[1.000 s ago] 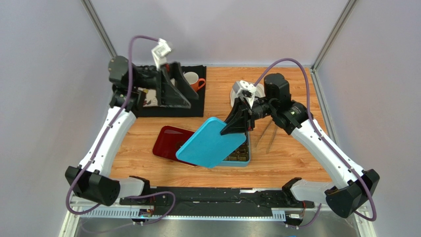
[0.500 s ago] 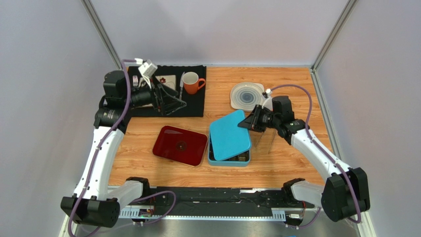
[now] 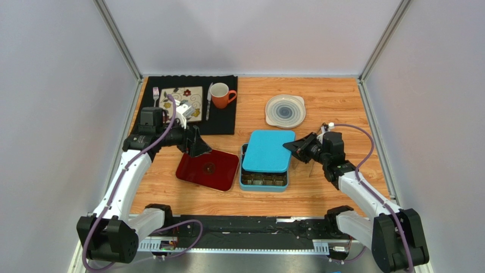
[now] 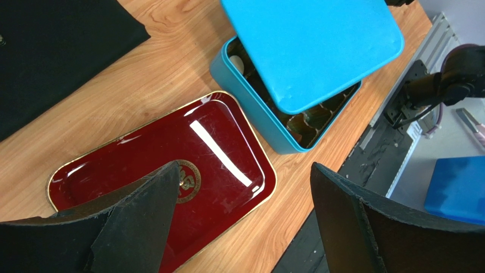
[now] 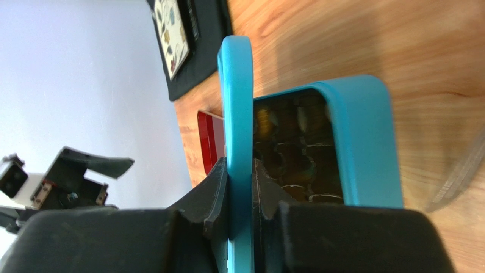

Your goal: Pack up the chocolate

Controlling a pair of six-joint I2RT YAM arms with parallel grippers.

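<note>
A teal box [image 3: 246, 183] stands at the table's middle, its brown gridded insert holding the chocolate [image 3: 264, 181]. From above, mostly the front row shows. The teal lid [image 3: 267, 151] lies nearly flat over the box, shifted toward the back. My right gripper [image 3: 295, 147] is shut on the lid's right edge; in the right wrist view both fingers [image 5: 216, 182] press the lid's rim [image 5: 237, 102], with the chocolate [image 5: 296, 151] beside it. My left gripper [image 3: 196, 149] hangs open over the red tray [image 3: 219, 173]. The left wrist view shows the tray [image 4: 222, 148], box [image 4: 250, 111] and lid [image 4: 310, 45].
A black cloth [image 3: 225, 122] at the back left carries a patterned square plate [image 3: 182, 96], a fork [image 3: 155, 94], a knife [image 3: 209, 94] and an orange mug [image 3: 222, 95]. A clear round dish [image 3: 284, 110] sits at the back right. Walls close in both sides.
My right arm has lowered the lid from a steep tilt above the tray to nearly flat over the box. My left arm has swung down from the cloth to above the red tray.
</note>
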